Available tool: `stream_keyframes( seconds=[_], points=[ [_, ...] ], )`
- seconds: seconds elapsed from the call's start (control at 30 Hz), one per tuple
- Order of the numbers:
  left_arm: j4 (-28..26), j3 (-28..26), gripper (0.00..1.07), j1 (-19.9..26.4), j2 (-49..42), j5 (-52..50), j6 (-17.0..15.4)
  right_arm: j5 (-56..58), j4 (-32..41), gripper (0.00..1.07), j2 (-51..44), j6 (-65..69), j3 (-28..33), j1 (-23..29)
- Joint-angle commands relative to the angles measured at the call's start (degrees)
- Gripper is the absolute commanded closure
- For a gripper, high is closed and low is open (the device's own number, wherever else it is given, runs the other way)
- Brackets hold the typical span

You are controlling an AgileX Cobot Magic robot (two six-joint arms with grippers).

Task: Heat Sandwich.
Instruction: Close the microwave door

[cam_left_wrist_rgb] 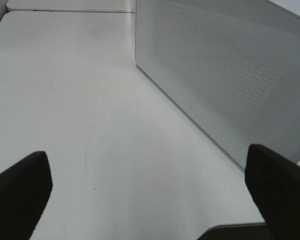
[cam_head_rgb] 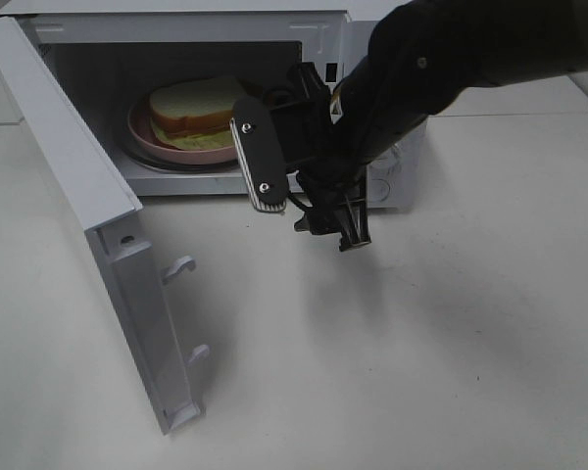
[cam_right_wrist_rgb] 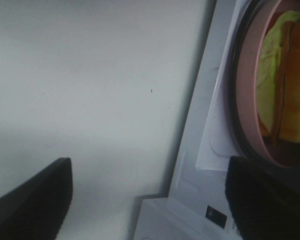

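Observation:
The sandwich (cam_head_rgb: 191, 113) of white bread with a yellow-green leafy layer lies on a round pink plate (cam_head_rgb: 139, 132) inside the open microwave (cam_head_rgb: 176, 24). My right gripper (cam_head_rgb: 304, 191) is open and empty. It hangs just outside the microwave's opening, to the right front of the plate and a little above the table. In the right wrist view the sandwich (cam_right_wrist_rgb: 285, 90) and plate (cam_right_wrist_rgb: 245, 105) sit past the open gripper (cam_right_wrist_rgb: 150, 200). My left gripper (cam_left_wrist_rgb: 150, 200) is open and empty over bare table; it is out of the exterior high view.
The microwave door (cam_head_rgb: 88, 186) stands swung wide open to the left, with its latch hooks (cam_head_rgb: 181, 266) sticking out. The left wrist view shows a white dotted panel of the microwave (cam_left_wrist_rgb: 230, 75) just beyond the left gripper. The white table (cam_head_rgb: 421, 343) lies in front.

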Motion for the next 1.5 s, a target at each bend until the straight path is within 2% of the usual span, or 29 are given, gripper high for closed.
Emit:
stream_keyframes(
  seconds=[0.03,0.47,0.7,0.87,1.07,1.23,1.37,1.5],
  points=[
    [-0.06,0.06,0.09,-0.29,-0.97,-0.23,-0.06,-0.69,0.06,0.31,-4.76,2.86,5.04,0.06],
    [-0.06,0.06,0.09,-0.29,-0.97,-0.23,-0.06,-0.06,0.06,0.31,-16.16,14.95,17.88,0.06],
    [-0.06,0.06,0.09,-0.29,-0.97,-0.23,-0.06,2.98,0.06,0.31,-24.52,29.56,24.41,0.06],
    [-0.06,0.06,0.09,-0.29,-0.97,-0.23,-0.06,7.28,0.06,0.31,-29.16,41.31,26.36,0.06],
    [-0.06,0.06,0.09,-0.29,-0.97,-0.23,-0.06,18.62,0.06,0.31,-35.07,59.82,26.41,0.06],
    [-0.06,0.06,0.09,-0.29,-0.97,-0.23,-0.06,24.29,0.06,0.31,-37.47,64.29,26.41,0.06],
    [-0.06,0.06,0.09,-0.29,-0.97,-0.23,-0.06,34.43,0.06,0.31,-43.89,66.75,26.41,0.06],
    [-0.06,0.06,0.09,-0.29,-0.97,-0.23,-0.06,38.85,0.06,0.31,-47.61,66.75,26.41,0.06]
  ],
)
